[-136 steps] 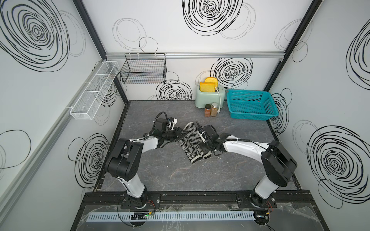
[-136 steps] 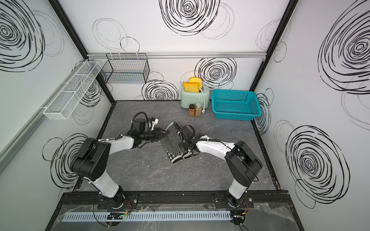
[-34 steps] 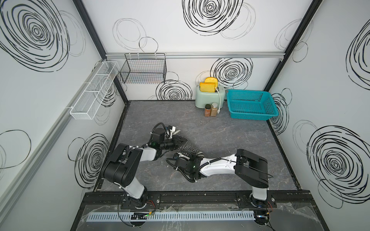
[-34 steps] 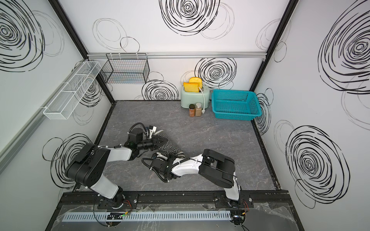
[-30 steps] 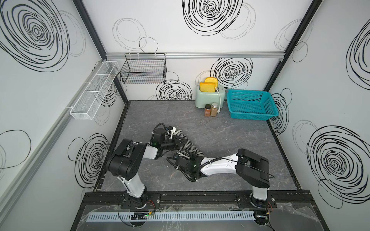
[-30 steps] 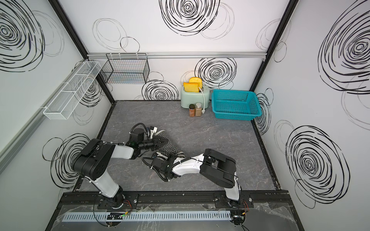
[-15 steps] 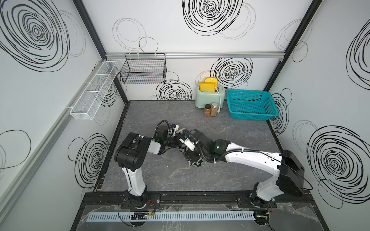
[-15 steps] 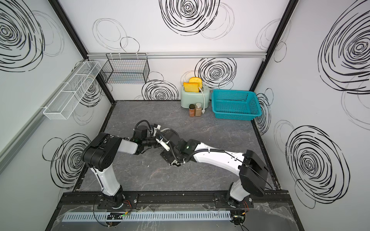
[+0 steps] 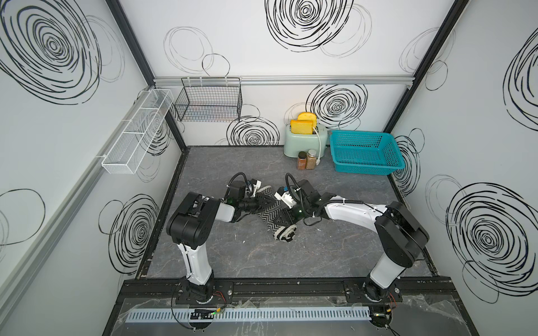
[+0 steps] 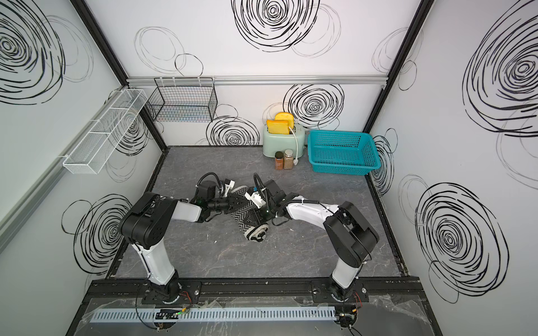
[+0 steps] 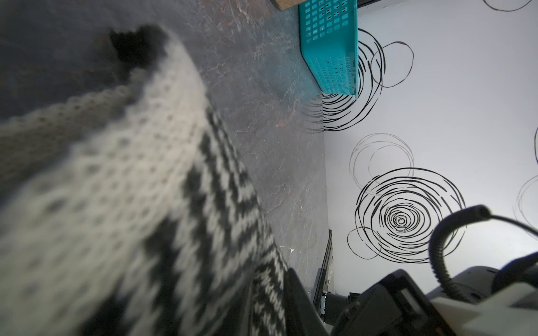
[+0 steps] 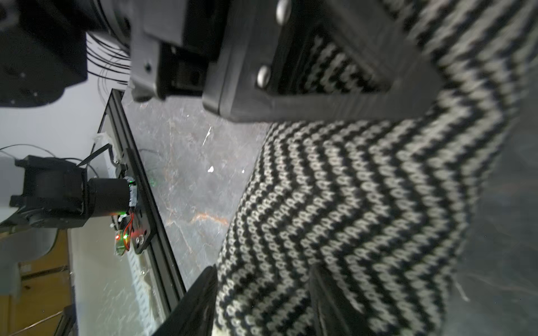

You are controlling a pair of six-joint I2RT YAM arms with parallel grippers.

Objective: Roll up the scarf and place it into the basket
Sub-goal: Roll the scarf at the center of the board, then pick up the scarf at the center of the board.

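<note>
Scarf (image 9: 274, 213) is rolled into a loose tube, lying at ctr of the grey table (image 9: 262, 261) in both top views. Its long axis runs approx 11 to 5 o'clock, herringbone side out. The spiral cream-and-black end (image 9: 286, 234) faces 5 o'clock and rests on the tabletop. L gripper (image 9: 263, 203) reaches in from 9 o'clock and sits on the 11 o'clock half of the roll. In the R wrist view one of its dark fingers (image 12: 320, 109) lies flat against the knit, w/ the weave showing through the finger's open frame, so it reads as clenched on the scarf. L wrist view is mostly blurred knit close up (image 11: 131, 203), cream edging nearest the lens. R gripper (image 9: 283, 218) comes in from 3 o'clock onto the 5 o'clock half, just beside the L one. R wrist view shows its two fingers apart w/ knit btwn them and more knit beyond one finger. Can't tell if it's actually squeezing or only straddling the roll. Basket (image 9: 366, 171) sits at the table's 1 o'clock corner by the back and R walls, well apart from the scarf, nothing in it. Mint toaster (image 9: 302, 139) w/ two yellow slices stands just beside the basket's 9 o'clock side, and two spice jars (image 9: 306, 160) stand at the toaster's 6 o'clock.
</note>
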